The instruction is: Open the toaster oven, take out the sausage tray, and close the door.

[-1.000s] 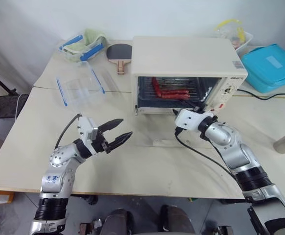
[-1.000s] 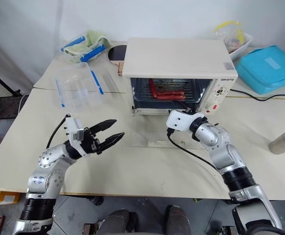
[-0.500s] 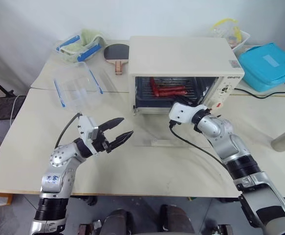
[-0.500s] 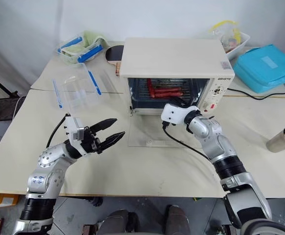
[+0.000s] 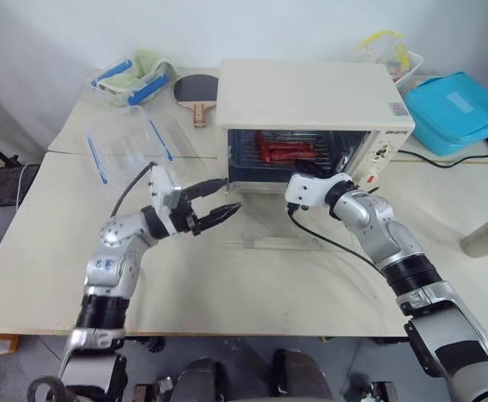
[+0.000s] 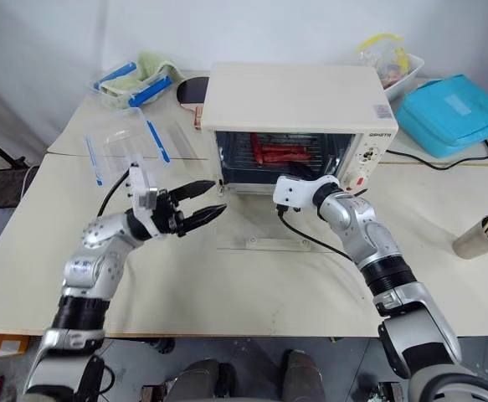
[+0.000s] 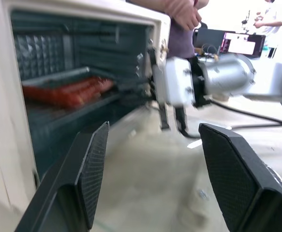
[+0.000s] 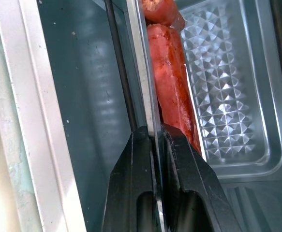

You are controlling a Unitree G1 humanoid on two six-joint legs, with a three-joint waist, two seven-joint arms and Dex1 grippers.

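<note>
Cream table [image 5: 227, 293], right end effector [image 8: 156, 133] clamped on sausage tray [image 8: 228, 96] rim inside toaster oven [image 5: 310, 92], left end effector [image 5: 218, 209] spread, empty.

The cream-white boxy toaster oven [image 5: 315, 105] stands at the table's far side, its glass door [image 5: 277, 226] folded down flat; inside, the shallow silver sausage tray [image 8: 228, 96] holds seemingly three red sausages.

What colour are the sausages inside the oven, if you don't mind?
Red; the sausages show best in the right wrist view.
</note>
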